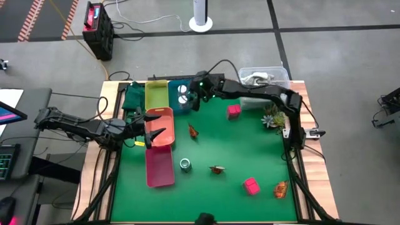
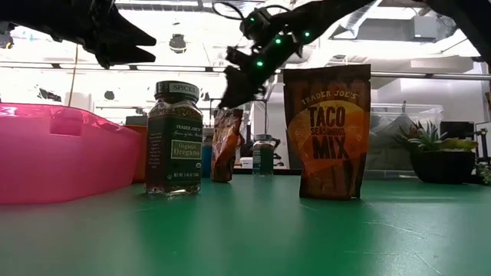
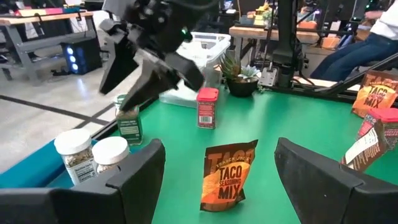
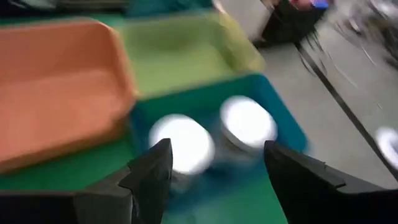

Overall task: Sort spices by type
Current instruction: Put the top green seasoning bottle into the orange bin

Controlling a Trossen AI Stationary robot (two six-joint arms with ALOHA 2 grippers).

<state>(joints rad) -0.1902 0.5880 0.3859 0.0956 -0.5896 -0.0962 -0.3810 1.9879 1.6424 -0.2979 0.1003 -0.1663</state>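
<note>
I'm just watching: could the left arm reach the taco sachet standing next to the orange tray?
Probably yes. The left gripper hangs open over the orange tray, and the taco sachet stands just beyond it on bare green mat, with nothing between.

right gripper [image 1: 195,98] over blue tray [image 1: 180,100]; fingers seemingly open

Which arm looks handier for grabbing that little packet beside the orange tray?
Probably the left. Its open gripper hangs over the orange tray, right beside that packet. The right gripper, also open, is over the blue tray with two white jars.
</note>
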